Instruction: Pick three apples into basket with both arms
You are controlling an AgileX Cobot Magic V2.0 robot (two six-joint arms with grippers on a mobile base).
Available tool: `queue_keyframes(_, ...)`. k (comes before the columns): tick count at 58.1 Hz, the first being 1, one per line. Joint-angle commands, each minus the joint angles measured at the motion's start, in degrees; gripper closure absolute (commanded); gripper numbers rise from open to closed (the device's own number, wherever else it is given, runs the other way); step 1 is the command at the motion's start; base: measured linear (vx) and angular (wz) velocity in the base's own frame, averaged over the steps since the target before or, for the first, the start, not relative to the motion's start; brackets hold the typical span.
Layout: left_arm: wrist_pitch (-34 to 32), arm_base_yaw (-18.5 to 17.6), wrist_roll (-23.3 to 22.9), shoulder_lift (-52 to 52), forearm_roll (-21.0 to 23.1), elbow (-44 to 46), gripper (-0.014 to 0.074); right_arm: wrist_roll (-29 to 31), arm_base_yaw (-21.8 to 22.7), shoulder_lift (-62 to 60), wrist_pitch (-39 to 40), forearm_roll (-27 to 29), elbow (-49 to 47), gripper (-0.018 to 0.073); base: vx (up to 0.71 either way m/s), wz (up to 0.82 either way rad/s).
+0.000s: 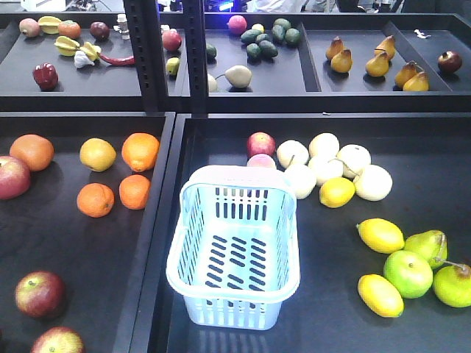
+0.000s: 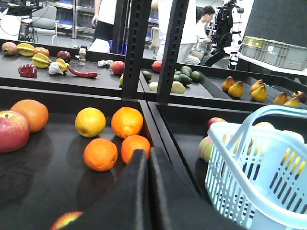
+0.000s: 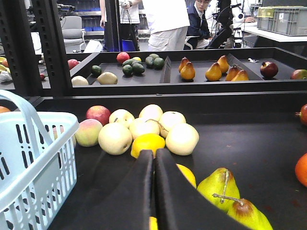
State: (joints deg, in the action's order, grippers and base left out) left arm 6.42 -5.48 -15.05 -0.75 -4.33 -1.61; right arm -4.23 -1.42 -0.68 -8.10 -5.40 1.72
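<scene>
The pale blue basket (image 1: 237, 175) stands empty at the left end of the right-hand tray; it also shows in the left wrist view (image 2: 225, 184) and the right wrist view (image 3: 48, 143). Three red apples lie in the left tray: one at the left edge (image 1: 11, 176) (image 2: 12, 130), one lower (image 1: 38, 293), one at the bottom edge (image 1: 57, 342). Neither arm shows in the front view. My left gripper (image 2: 146, 154) is shut and empty, just short of the oranges. My right gripper (image 3: 154, 153) is shut and empty, in front of a lemon (image 3: 147, 143).
Oranges (image 1: 140, 151) lie in the left tray. A raised divider (image 1: 165, 220) separates the trays. Behind the basket sit another red apple (image 1: 260, 143) and pale round fruits (image 1: 353, 158); lemons (image 1: 380, 235) and green pears (image 1: 408, 273) lie to its right. Black shelf posts (image 1: 165, 51) stand behind.
</scene>
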Motion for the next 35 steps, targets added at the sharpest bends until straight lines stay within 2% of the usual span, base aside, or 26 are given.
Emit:
queue_keyframes(1, -4.4, -0.4, -0.4, -0.7, 0.1, 1.4, 0.0603, 0.4, 0.3, -0.6, 4.1, -0.5, 0.7, 0.0564, 0.00, 0.00)
queue_keyframes(11, -9.1, -0.4, -1.1, -0.7, 1.0, 1.4, 0.0603, 0.4, 0.3, -0.6, 4.1, -0.5, 0.7, 0.0564, 0.00, 0.00)
queue_keyframes(23, -10.9, -0.4, -1.1, -0.7, 1.5, 1.4, 0.0603, 0.4, 0.3, -0.6, 4.1, -0.5, 0.7, 0.0564, 0.00, 0.00)
queue_keyframes(28, -10.9, -0.4, -1.6, -0.7, 3.4, 1.4, 0.0603, 0.4, 0.3, -0.6, 4.1, -0.5, 0.7, 0.0564, 0.00, 0.00)
queue_keyframes(35, -10.9, -0.4, -5.8, -0.7, 8.3, 1.4, 0.0603, 0.4, 0.3, -0.6, 4.1, -0.5, 0.7, 0.0564, 0.00, 0.00)
